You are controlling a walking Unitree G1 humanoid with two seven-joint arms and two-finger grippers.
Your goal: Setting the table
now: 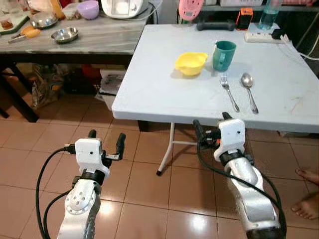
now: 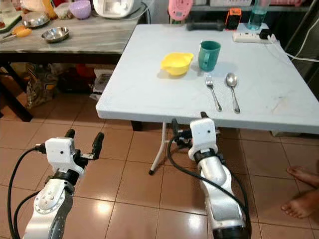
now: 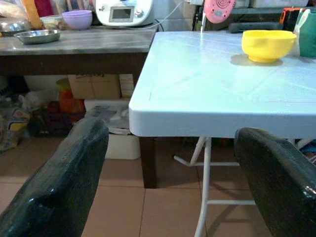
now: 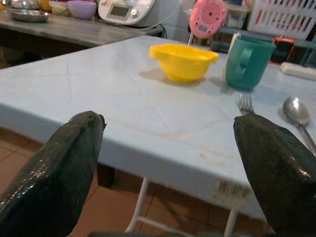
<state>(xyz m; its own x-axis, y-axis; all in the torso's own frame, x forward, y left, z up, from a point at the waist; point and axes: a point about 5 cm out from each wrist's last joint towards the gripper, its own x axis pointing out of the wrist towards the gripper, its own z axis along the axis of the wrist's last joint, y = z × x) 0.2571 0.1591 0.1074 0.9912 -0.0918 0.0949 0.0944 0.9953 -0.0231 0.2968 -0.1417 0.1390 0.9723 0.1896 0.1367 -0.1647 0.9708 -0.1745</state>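
Observation:
A white folding table [image 1: 164, 99] stands ahead. On it sit a yellow bowl [image 1: 191, 63] and a teal mug [image 1: 224, 55] side by side. A fork [image 1: 229, 92] and a spoon [image 1: 248, 89] lie parallel just in front of the mug. My left gripper [image 1: 106, 135] is open and empty, just above table height, short of the table's near left corner. My right gripper [image 1: 211, 119] is open and empty at the table's front edge, just short of the fork. In the right wrist view the bowl [image 4: 183, 60], mug [image 4: 248, 62], fork [image 4: 245, 102] and spoon [image 4: 296, 109] lie beyond the fingers.
A grey-topped side table [image 1: 99, 37] at the left carries steel bowls [image 1: 65, 35], a purple bowl [image 1: 88, 9] and a white appliance [image 1: 124, 7]. A power strip [image 1: 261, 37] and bottle [image 1: 269, 15] sit at the white table's back. A person's bare feet [image 1: 306, 204] stand at the right. Boxes [image 1: 112, 84] lie underneath.

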